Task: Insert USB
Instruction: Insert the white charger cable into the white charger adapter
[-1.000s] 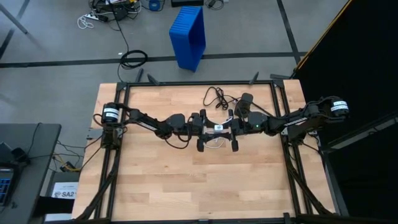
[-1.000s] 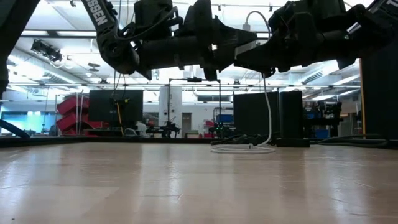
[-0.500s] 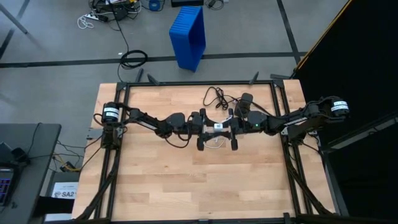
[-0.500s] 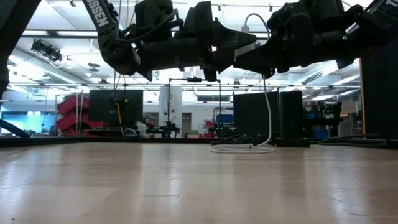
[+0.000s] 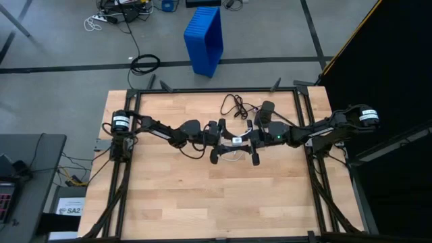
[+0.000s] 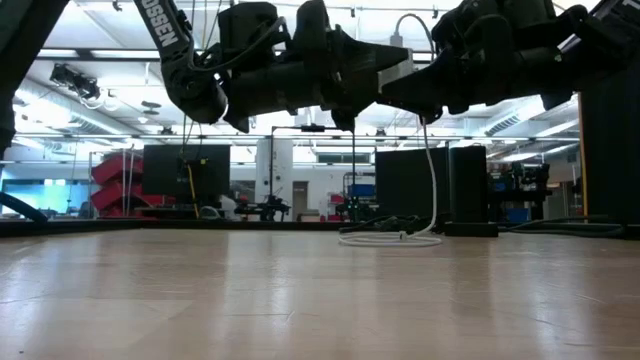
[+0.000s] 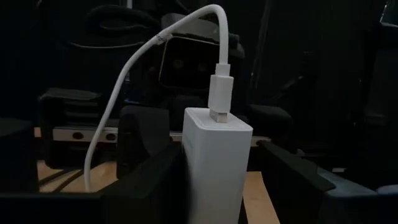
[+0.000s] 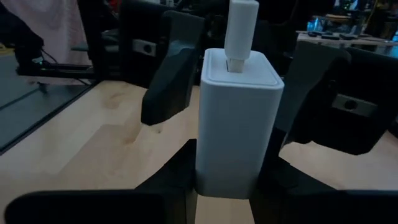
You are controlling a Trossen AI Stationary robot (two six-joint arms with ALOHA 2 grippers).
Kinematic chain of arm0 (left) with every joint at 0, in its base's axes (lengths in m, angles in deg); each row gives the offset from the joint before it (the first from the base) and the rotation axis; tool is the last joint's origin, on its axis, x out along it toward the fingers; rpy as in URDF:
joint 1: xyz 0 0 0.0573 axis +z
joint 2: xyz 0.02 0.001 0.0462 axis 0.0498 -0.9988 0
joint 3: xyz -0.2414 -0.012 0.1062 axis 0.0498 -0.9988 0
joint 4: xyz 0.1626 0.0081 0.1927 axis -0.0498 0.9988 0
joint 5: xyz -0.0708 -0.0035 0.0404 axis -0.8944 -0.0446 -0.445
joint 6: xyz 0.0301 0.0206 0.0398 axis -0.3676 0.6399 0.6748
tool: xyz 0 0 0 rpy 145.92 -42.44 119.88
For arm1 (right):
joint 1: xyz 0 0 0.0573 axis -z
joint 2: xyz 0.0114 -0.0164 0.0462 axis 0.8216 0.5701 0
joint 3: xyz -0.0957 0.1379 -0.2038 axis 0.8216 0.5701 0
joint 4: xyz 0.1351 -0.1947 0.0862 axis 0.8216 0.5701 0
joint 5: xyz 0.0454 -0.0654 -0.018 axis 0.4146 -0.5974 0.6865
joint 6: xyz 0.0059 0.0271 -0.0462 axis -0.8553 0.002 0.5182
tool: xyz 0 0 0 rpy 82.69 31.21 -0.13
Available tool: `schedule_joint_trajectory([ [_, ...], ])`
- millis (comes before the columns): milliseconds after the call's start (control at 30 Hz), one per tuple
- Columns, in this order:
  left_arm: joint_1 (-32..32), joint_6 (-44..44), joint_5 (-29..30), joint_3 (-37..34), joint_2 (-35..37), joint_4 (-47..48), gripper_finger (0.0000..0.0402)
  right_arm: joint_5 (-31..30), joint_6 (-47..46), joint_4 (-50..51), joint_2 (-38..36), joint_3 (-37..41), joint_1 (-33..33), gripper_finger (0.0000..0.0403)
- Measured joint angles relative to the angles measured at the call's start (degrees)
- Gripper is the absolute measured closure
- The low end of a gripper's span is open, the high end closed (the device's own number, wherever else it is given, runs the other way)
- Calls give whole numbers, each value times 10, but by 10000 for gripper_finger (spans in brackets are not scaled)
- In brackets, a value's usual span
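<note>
A white charger block stands upright in the air at the table's middle. The USB's white plug sits in the block's top end. The white cable arcs up, then hangs down to its loop, which lies on the table. My right gripper is shut on the block. My left gripper faces it from the table's left and is open. Its fingers stand on either side of the block. Both grippers also show in the high view, left and right. My right gripper pinches the lower part of the block between its two fingers. The fingers come level from the table's right. The block is upright and clear of the table, plug end up. The cable hangs slack from the plug to the loop on the table.
A black adapter box and its thin black cord lie on the table behind the grippers. The table's near half is bare wood. A blue crate stands on the floor beyond the far edge.
My left gripper has turned a little in place at the block. The block, the plug and my right gripper have stayed where they were.
</note>
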Motion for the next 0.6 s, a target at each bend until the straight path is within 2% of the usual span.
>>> schedule_joint_trajectory([
  [133,4,-1,45,0,0,2,211,-7,0,2,0,0,2,328],
  [200,4,3,64,0,0,1,225,-8,0,2,0,0,2,328],
  [267,2,11,72,0,0,2,255,-4,0,2,0,0,2,327],
  [367,-1,30,80,0,0,4,326,-8,-5,4,0,0,2,324],
  [600,-1,35,75,0,0,9,331,-24,-18,-7,0,0,1,298],
])
